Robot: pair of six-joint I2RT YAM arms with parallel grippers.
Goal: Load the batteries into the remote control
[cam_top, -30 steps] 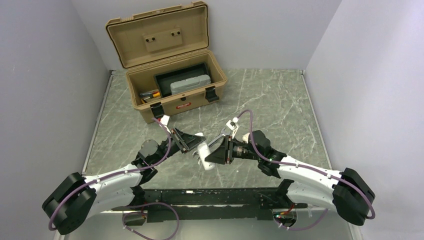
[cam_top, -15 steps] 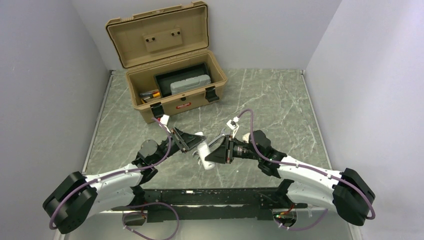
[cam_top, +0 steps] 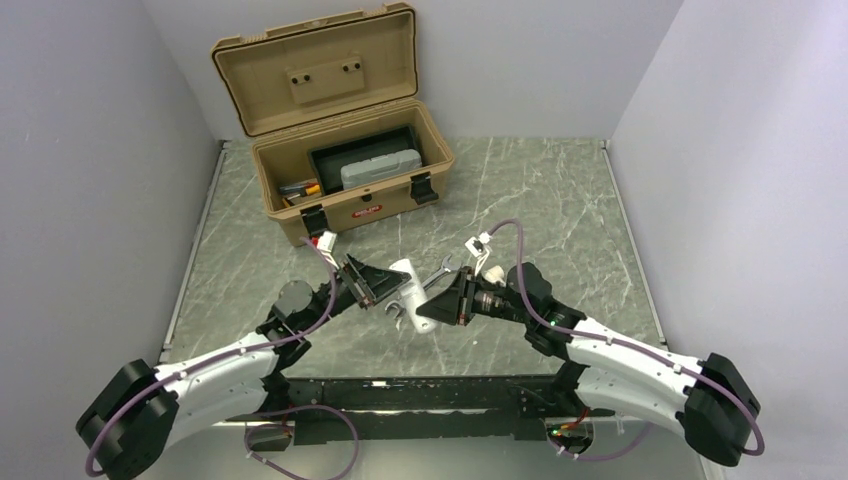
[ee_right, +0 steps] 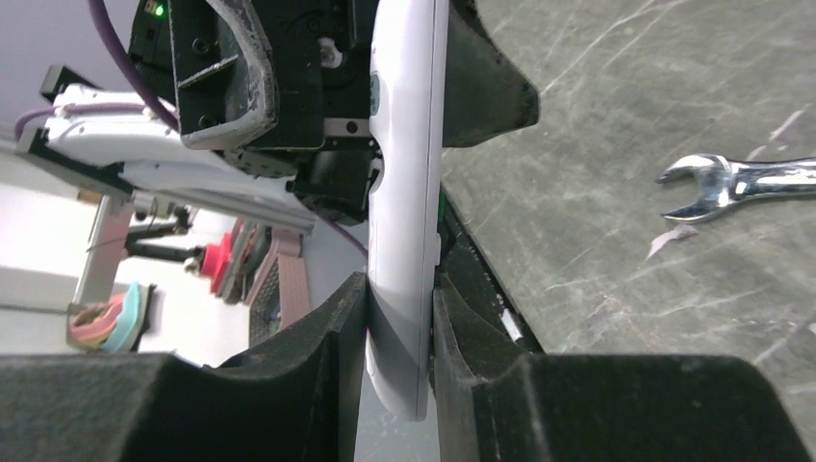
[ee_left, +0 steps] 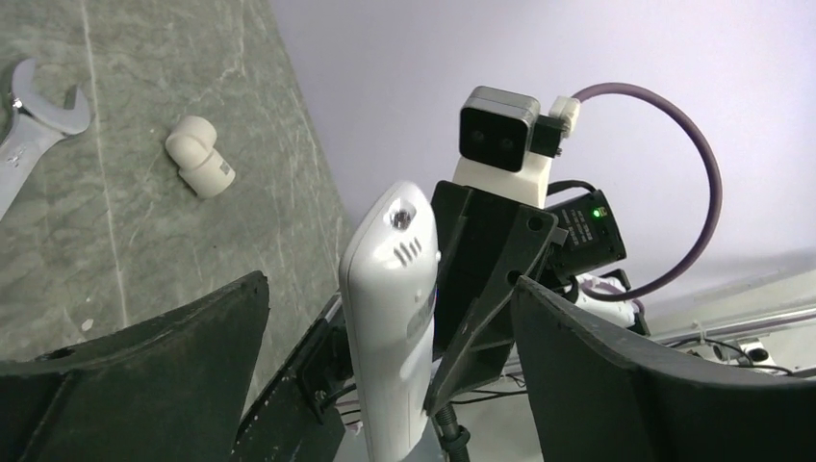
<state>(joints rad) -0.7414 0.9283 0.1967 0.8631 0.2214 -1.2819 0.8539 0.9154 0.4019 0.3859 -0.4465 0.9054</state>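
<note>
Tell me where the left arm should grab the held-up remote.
Take the remote control at its free rounded end, coming from the side opposite the right gripper, fingers closing on its flat faces. It clamps the flat faces at the other end, leaving the rounded end bare.

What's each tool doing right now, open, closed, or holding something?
Left tool: open, holding nothing.
Right tool: closed on the remote control.
</note>
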